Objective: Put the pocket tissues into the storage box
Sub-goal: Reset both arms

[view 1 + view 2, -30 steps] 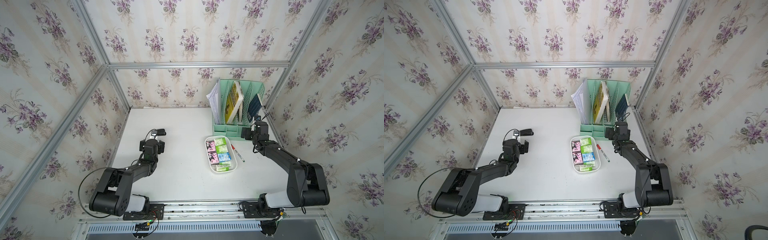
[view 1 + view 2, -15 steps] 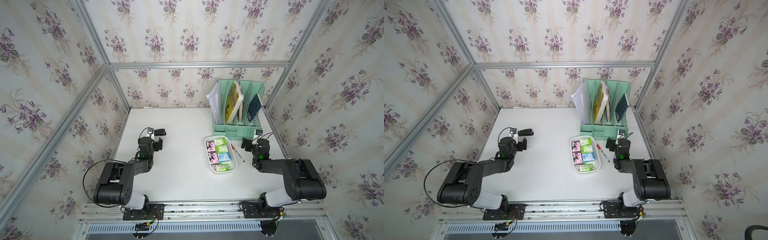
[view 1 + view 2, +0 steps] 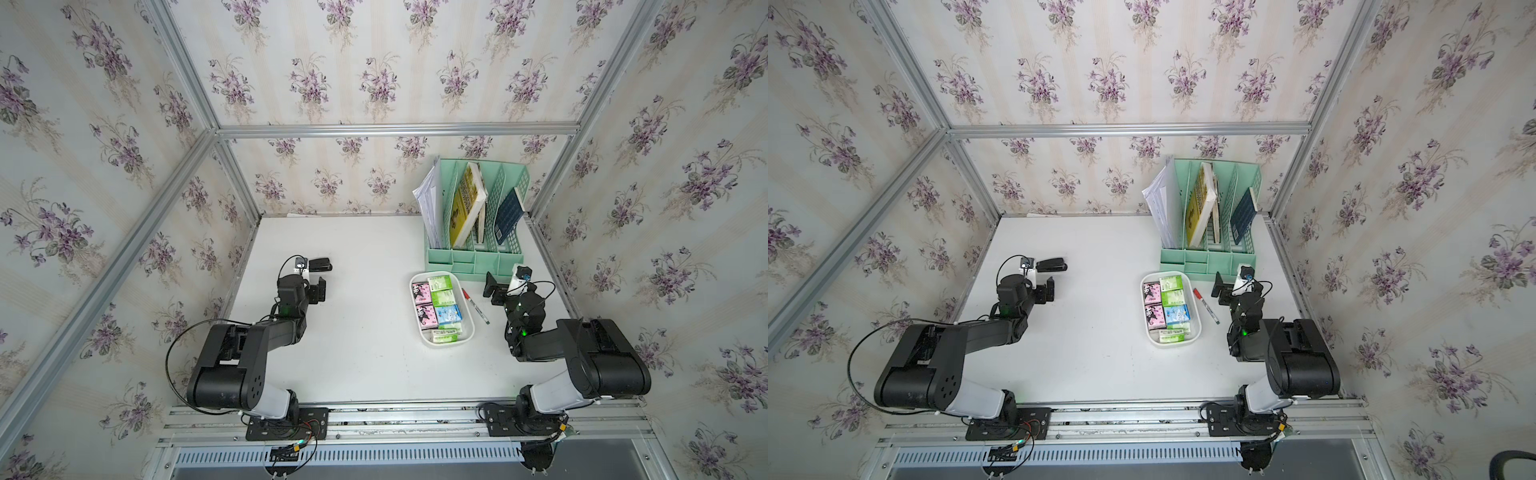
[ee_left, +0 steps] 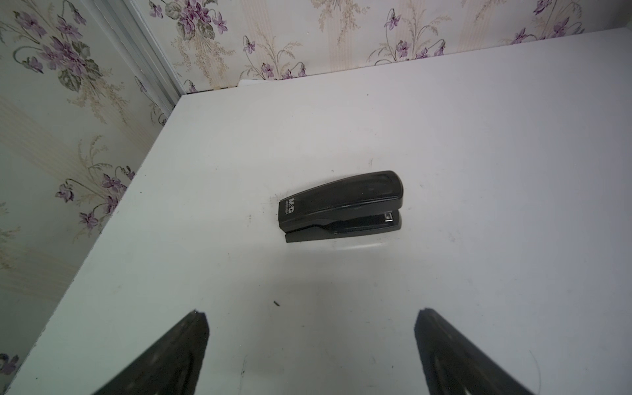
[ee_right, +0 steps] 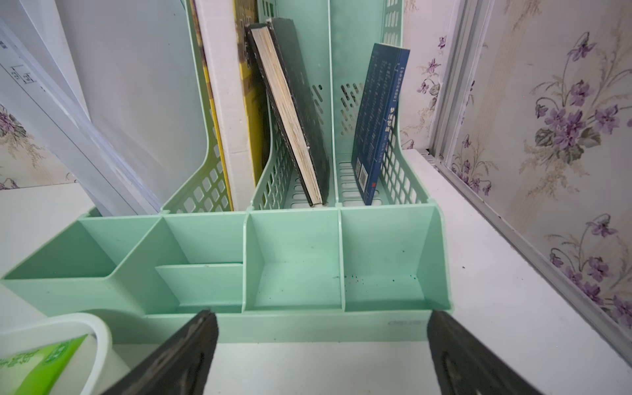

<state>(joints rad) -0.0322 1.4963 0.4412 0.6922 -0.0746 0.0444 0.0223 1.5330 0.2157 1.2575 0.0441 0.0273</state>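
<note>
Tissues (image 3: pixel 445 297) packed in storage box (image 3: pixel 449 345); I judge work complete.
Left pincer (image 4: pixel 311 314), right pincer (image 5: pixel 318 318) spread, empty; box just beside the right one.

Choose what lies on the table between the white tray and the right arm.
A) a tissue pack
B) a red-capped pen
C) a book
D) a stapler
B: a red-capped pen lies on the table beside the white tray, on the right arm's side.

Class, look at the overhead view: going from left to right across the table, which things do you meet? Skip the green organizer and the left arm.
stapler → storage box → pen → right pincer
</note>
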